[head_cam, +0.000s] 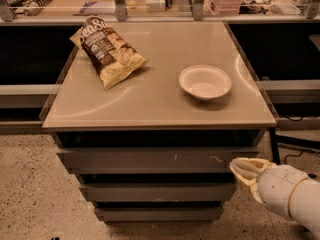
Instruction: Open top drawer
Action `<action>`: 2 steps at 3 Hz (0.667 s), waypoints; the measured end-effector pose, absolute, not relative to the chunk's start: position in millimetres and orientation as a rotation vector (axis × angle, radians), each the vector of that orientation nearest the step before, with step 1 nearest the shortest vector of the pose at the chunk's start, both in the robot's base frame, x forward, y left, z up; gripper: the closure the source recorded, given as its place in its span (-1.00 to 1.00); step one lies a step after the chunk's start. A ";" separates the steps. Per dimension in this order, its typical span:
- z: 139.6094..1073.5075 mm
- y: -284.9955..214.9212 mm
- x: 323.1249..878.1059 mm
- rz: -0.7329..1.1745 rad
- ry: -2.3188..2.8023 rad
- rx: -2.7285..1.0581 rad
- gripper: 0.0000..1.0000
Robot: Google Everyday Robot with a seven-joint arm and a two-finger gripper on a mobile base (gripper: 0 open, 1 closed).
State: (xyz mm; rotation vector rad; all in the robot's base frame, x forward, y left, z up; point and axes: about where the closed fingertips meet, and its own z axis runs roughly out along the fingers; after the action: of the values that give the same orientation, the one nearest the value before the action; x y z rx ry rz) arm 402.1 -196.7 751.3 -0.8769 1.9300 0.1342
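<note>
The top drawer is the widest of three grey flat fronts under the tabletop, with small pale scratch marks right of its middle. A dark gap runs above its front. My gripper, with pale cream fingers on a white arm, is at the lower right. It points left, and its tip overlaps the right end of the top drawer's front, at about that front's lower edge. I cannot tell whether it touches the drawer.
A beige tabletop carries a snack bag at the back left and a white bowl at the right. Two narrower grey drawers sit below the top one. Dark shelving flanks the cabinet, and the floor is speckled.
</note>
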 end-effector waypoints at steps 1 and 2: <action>740.8 -195.9 409.7 0.230 1.923 -0.879 1.00; 727.2 -197.3 425.7 0.326 1.894 -0.832 1.00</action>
State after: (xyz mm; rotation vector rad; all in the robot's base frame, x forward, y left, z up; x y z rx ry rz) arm 425.7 -197.3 727.2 -0.8322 1.8944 0.3261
